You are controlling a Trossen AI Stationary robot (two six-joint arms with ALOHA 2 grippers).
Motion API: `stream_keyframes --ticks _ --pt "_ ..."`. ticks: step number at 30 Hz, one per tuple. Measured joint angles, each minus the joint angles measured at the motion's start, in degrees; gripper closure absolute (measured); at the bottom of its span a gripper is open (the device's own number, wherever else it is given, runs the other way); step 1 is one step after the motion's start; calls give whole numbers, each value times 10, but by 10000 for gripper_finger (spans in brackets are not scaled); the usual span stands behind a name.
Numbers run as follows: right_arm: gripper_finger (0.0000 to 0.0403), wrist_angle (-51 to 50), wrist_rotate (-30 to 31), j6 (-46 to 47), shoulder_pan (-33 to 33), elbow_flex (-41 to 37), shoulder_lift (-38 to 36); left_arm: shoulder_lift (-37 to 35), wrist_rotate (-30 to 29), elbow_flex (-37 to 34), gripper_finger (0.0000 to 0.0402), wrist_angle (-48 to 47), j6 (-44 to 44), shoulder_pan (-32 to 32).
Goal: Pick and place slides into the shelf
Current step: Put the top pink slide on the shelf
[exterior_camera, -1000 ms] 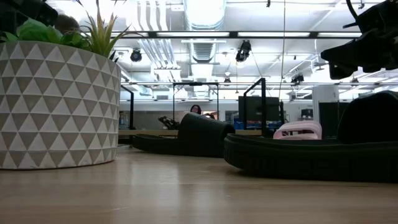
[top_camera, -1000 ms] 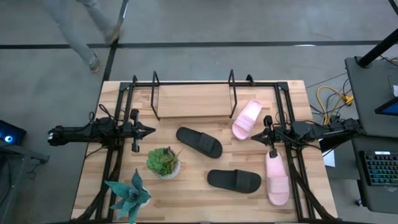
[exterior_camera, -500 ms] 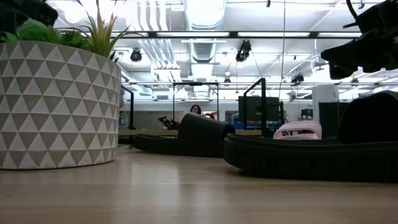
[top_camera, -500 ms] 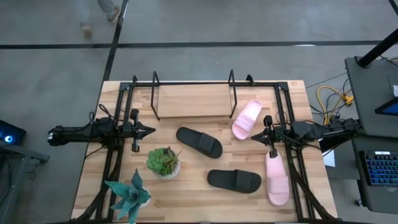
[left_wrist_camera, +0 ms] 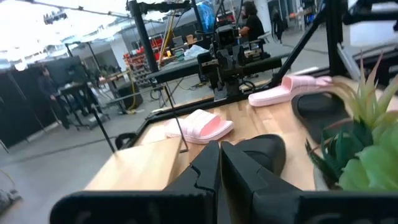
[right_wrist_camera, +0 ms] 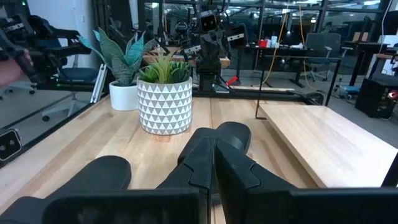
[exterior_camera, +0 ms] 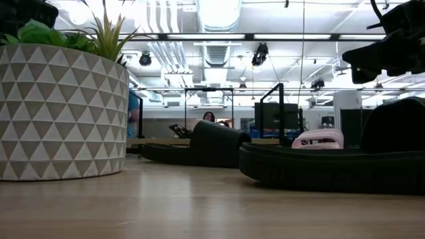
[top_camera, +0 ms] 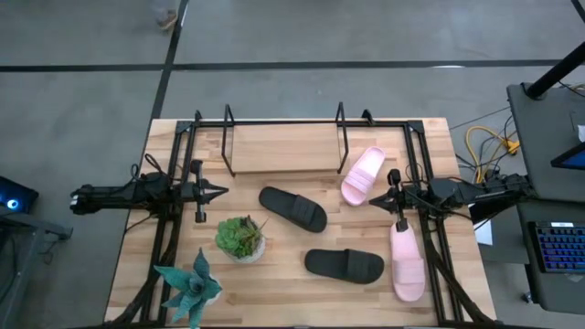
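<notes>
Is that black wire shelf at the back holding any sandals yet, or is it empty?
Empty. The shelf shows only bare wood between its wire ends; all four slides lie outside it, the nearest pink slide just past its right end.

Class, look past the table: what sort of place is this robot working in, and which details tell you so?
Probably a robotics lab or workshop. Exposed ceiling ducts and strip lights run overhead, workbenches with equipment fill the background, and a wooden table carries two mounted arms, slides and a wire shelf.
</notes>
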Motion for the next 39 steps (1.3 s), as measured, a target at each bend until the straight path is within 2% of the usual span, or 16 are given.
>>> stream_keyframes --ticks 10,16,21,23,26,29,33,36,39 --pt "394 21 -1 0 0 0 0 0 0 0 402 8 3 0" --pt "391 102 2 -41 0 0 2 0 4 -5 402 119 -17 0" --pt "364 112 102 -96 0 19 39 17 -3 -34 401 239 77 0" --pt "345 113 122 -115 0 38 66 29 -9 -35 399 250 107 0" --pt "313 113 114 -103 0 73 121 41 -42 -31 384 255 109 0" --pt "279 107 111 -123 0 114 191 53 -48 -30 357 255 112 0" --pt "242 95 137 -157 0 187 299 65 -48 -30 309 277 113 0" --pt "226 43 146 -156 0 259 370 69 -48 -30 280 306 112 0" --pt "221 -53 167 -110 0 340 434 66 -48 -30 264 317 109 0"
